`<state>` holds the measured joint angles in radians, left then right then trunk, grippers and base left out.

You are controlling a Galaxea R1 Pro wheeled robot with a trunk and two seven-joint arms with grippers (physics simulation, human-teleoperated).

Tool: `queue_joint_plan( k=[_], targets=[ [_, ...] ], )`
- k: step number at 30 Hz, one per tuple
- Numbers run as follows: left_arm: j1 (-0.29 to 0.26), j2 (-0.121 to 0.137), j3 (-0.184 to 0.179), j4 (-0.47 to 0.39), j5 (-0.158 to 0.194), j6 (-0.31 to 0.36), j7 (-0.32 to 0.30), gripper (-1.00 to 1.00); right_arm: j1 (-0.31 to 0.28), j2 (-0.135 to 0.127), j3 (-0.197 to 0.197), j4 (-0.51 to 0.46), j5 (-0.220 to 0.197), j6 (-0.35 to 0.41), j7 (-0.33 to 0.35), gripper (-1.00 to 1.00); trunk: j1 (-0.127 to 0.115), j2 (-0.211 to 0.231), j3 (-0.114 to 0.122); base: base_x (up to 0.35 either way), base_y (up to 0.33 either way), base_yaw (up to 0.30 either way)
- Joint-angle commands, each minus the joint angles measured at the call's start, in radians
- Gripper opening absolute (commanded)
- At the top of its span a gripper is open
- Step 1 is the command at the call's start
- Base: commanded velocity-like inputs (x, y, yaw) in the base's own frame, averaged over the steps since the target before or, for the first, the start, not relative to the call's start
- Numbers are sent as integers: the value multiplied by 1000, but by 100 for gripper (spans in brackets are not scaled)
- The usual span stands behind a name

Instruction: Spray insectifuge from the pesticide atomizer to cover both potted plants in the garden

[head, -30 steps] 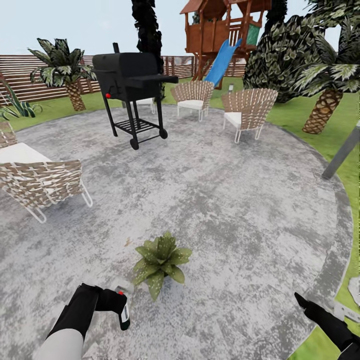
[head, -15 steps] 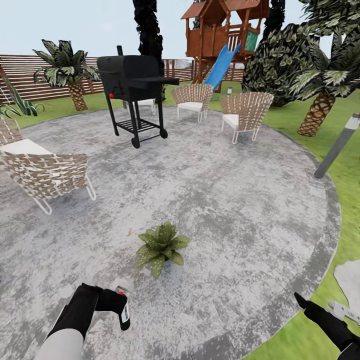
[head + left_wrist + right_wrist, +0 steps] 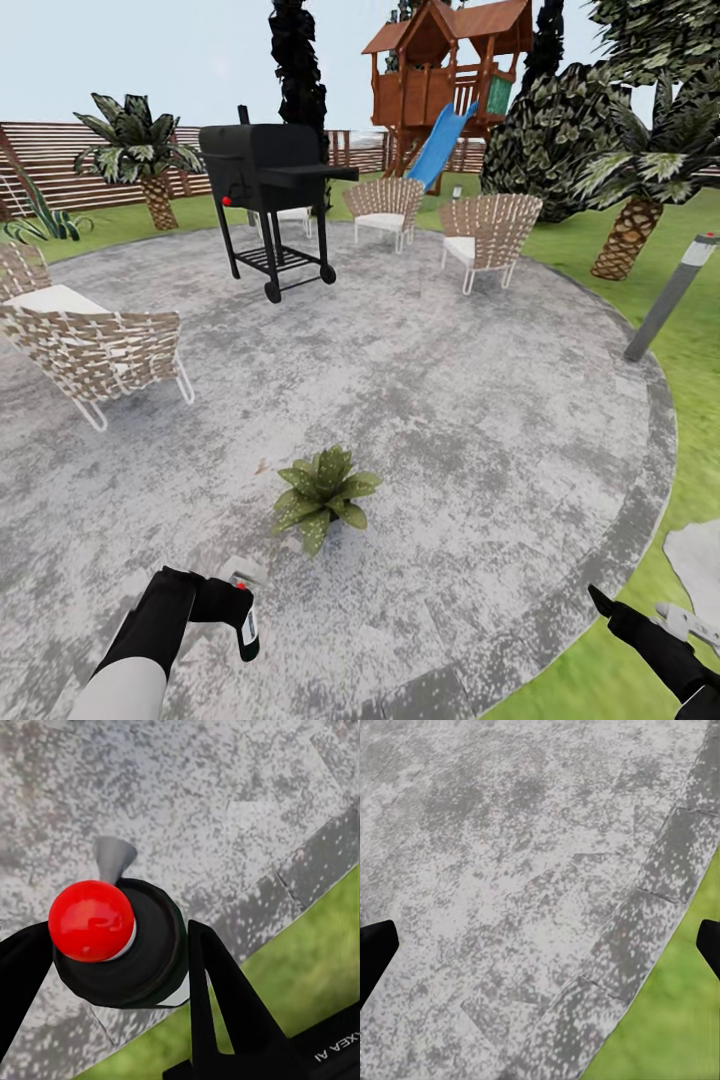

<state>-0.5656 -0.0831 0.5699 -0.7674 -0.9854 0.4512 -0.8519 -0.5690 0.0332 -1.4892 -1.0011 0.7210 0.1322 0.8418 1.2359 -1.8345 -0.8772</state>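
Note:
One potted plant [image 3: 322, 490], a low rosette of pointed green leaves, stands on the round grey paved patio [image 3: 450, 400] of the garden; its leaves hide the pot. My left gripper [image 3: 232, 606] hangs near and to the left of it, shut on the pesticide atomizer [image 3: 246, 618]. In the left wrist view the pesticide atomizer [image 3: 142, 945] shows a dark body with a red ball on top, clamped between the black fingers [image 3: 221, 997] of the left gripper [image 3: 112, 971]. My right gripper [image 3: 612, 612] hovers over the patio's edge, and in the right wrist view the right gripper [image 3: 540, 949] is wide open and empty.
A black grill [image 3: 270, 175] and three wicker chairs [image 3: 95, 345] [image 3: 385, 200] [image 3: 490, 230] stand around the patio's far half. Beyond are a wooden playset [image 3: 445, 70], palms [image 3: 635, 215] and the slatted fence [image 3: 40, 150]. A grey post [image 3: 668, 298] and a stepping stone [image 3: 695, 550] sit on the lawn at right.
The camera has backed away and tilted up a little, so the plant and patio look slightly farther off. Both arms keep their pose, and the left grip holds.

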Motion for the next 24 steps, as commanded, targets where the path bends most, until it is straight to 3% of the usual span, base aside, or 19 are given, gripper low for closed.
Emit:
queue_joint_plan(
  k=[1,8,24],
  targets=[
    [-1,-1,5,-2,-4,6,-7,-100,-2,1,-3,-3,3,6,7,100,0,0,1,0,0,0],
    [-2,-1,5,-2,-5,6,-7,-100,-2,0,-3,-2,3,8,7,100,0,0,11,0,0,-92],
    [-1,-1,5,-2,-6,6,-7,-100,-2,0,-3,-2,3,9,7,100,0,0,28,0,0,-247]
  ],
)
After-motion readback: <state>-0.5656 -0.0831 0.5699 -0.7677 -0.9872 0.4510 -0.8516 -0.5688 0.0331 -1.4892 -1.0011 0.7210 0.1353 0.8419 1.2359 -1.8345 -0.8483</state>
